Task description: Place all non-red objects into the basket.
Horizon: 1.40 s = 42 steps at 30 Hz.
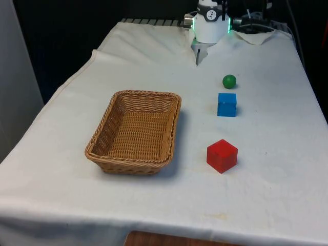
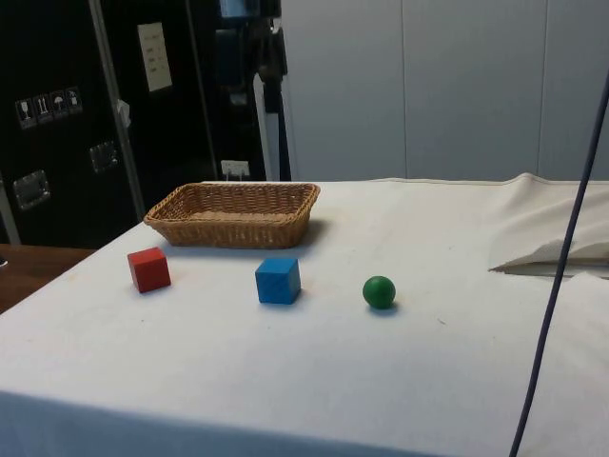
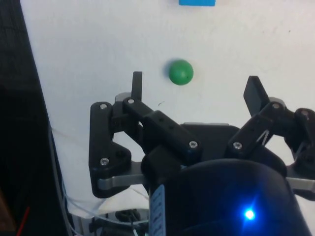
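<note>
The green ball (image 1: pixel 229 81) and the blue cube (image 1: pixel 226 104) are being shown resting on the white cloth (image 1: pixel 266 169), both outside the wicker basket (image 1: pixel 134 131); neither is being held. In the front view the ball is lying nearest the robot, the blue cube just in front of it, and the red cube (image 1: pixel 222 156) nearer the camera, the three forming a line to the basket's right. In the side view the same row is being seen before the basket: ball (image 2: pixel 379 291), blue cube (image 2: pixel 278 280), red cube (image 2: pixel 149 268).

Nothing is lying inside the basket, so the task is being judged as not yet begun: two non-red objects are left to be moved, and the red cube is to be left alone.

In the wrist view the gripper (image 3: pixel 194 91) is being held above the cloth with its fingers spread wide and nothing between them; the green ball (image 3: pixel 180 72) is lying beyond the fingertips, roughly between them, which suggests it as the likely first pick.
</note>
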Each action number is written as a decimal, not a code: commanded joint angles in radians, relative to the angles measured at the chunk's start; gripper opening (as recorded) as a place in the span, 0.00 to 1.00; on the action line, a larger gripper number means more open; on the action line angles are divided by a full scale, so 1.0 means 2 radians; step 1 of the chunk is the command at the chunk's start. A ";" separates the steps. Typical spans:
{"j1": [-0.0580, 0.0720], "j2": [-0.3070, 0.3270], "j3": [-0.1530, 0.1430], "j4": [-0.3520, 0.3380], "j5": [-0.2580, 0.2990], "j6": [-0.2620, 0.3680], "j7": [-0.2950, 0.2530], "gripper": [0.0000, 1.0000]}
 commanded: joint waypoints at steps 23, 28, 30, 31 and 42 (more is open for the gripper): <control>0.000 0.052 0.013 -0.048 0.005 0.117 -0.021 1.00; 0.000 0.068 0.013 -0.051 0.006 0.136 -0.026 1.00; 0.000 0.071 0.013 -0.053 0.006 0.140 -0.027 1.00; 0.000 0.073 0.013 -0.053 0.007 0.143 -0.028 1.00; -0.005 0.105 0.013 -0.063 0.011 0.184 -0.036 1.00</control>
